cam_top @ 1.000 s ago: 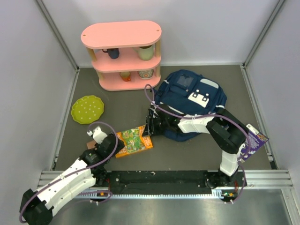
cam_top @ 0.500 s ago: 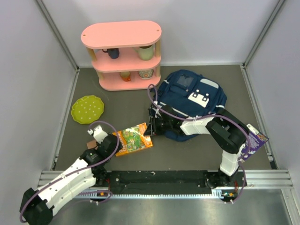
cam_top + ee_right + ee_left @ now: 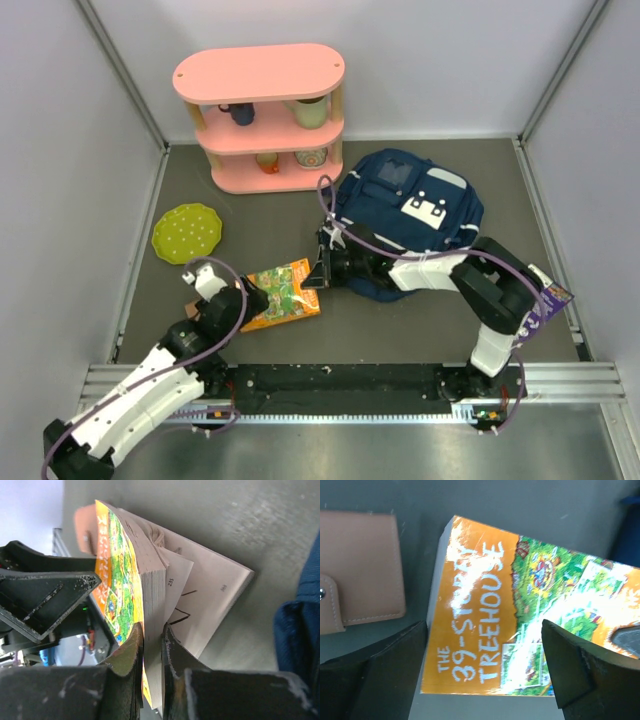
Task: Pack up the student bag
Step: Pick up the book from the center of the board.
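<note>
The navy backpack (image 3: 412,212) lies on the dark worktop (image 3: 400,330) at the far right, near the pink shelf (image 3: 262,110), with an orange paperback (image 3: 284,292) just off its left edge. The right claw (image 3: 152,636) is pinched tight on the book's cover and some pages, that edge raised and the pages fanned. The left claw (image 3: 482,632) hangs over the book's other end, fingers spread wide, gripping nothing, beside a brown wallet (image 3: 357,570).
</note>
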